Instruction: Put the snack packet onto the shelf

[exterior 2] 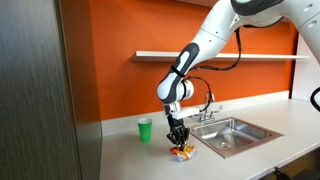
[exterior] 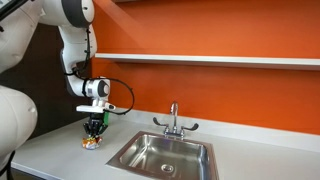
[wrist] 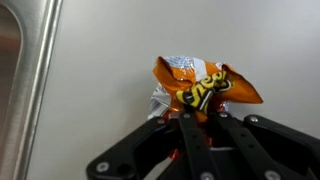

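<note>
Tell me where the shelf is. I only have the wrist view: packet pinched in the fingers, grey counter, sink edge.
Observer: The shelf is a white board on the orange wall, well above the gripper and the snack packet.
Operator: Anything near the packet?
Observer: A green cup stands on the counter close by, on the side away from the sink.
Operator: Packet off the counter yet?
Observer: It is down at counter level in both exterior views; I cannot tell whether it is lifted.
</note>
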You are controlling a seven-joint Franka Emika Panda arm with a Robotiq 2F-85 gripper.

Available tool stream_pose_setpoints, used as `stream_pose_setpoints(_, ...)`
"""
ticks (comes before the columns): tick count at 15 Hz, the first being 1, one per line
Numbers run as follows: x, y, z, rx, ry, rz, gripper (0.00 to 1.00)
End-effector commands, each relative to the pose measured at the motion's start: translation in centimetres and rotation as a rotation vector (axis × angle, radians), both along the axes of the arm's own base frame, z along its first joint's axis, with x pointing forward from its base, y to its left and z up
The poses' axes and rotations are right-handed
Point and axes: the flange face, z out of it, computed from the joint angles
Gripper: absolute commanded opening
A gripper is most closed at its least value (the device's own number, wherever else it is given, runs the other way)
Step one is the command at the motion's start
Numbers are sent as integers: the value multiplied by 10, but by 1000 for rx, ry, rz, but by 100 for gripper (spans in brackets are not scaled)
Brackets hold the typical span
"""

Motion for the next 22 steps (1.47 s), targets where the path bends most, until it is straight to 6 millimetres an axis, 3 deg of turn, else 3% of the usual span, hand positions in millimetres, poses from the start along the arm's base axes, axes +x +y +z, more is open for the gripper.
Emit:
stream_pose_setpoints(1,-2,9,24,-5,-27,-16,4)
stream_pose_setpoints(6,-14,27,39,-12,-57,-22,4)
stream_pose_setpoints(13,-53,52,54,-42,-87,-72,4)
stream_pose_setpoints(22,-81,26,112,-112,-202,-264,4)
